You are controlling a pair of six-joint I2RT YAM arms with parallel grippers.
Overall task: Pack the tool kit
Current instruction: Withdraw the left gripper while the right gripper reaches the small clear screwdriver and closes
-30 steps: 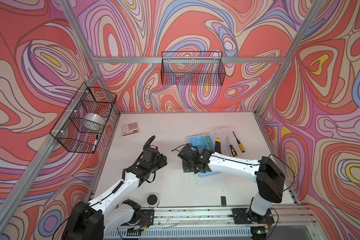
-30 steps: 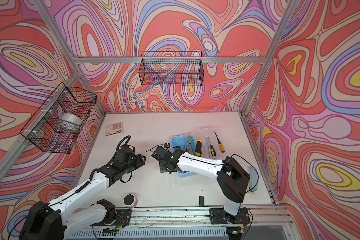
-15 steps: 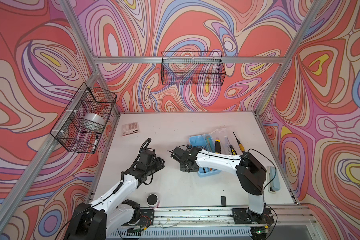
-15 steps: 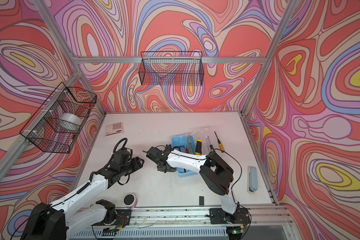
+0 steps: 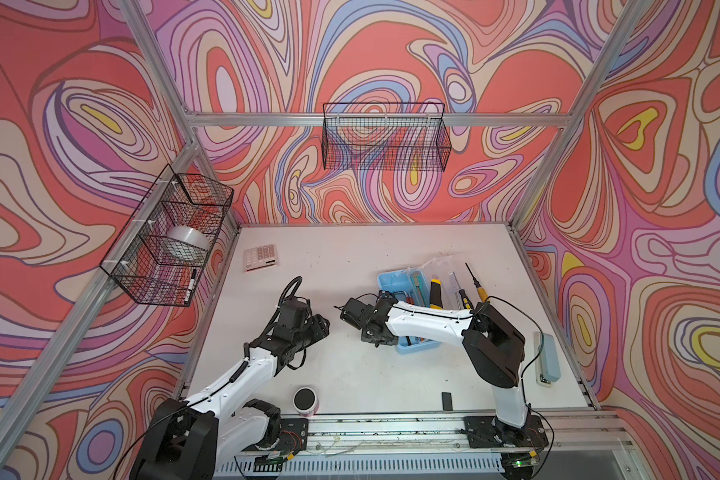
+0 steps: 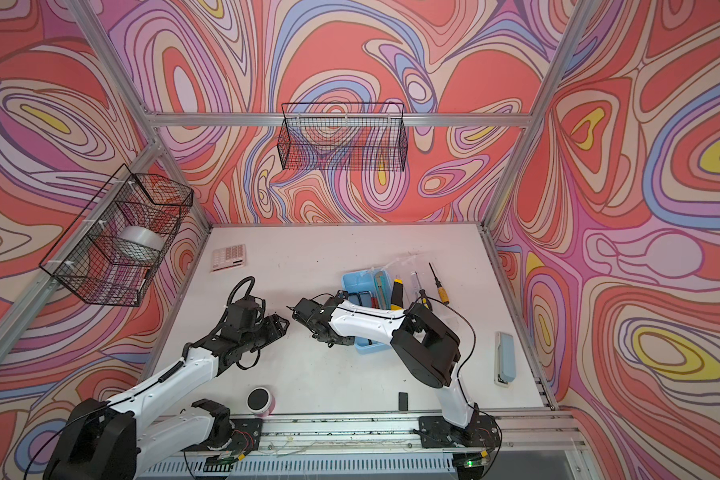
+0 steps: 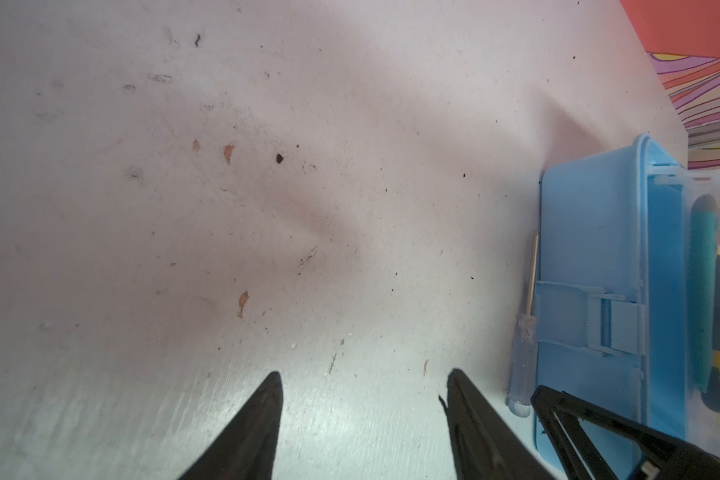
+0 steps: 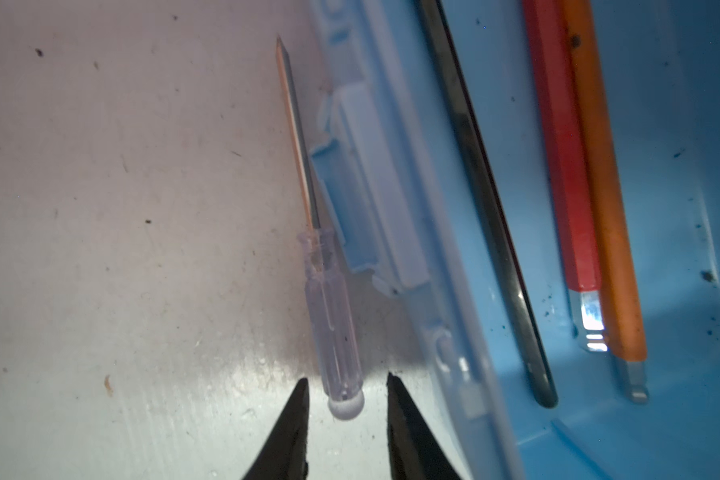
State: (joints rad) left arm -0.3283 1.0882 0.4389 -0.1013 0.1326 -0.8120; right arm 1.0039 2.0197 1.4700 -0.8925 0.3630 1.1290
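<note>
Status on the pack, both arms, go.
Right gripper open, jaws straddling clear-handled screwdriver, not clamped. It lies on table against case wall. Left gripper open, empty. Wall crowds one jaw.

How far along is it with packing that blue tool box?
Early on. Done: coloured hex keys lie in the open case. In hand: the right gripper straddles a clear-handled screwdriver on the table beside the case, jaws not yet closed; the left gripper hovers open. Left: the yellow-black knife and two more screwdrivers outside, then closing the lid.
</note>
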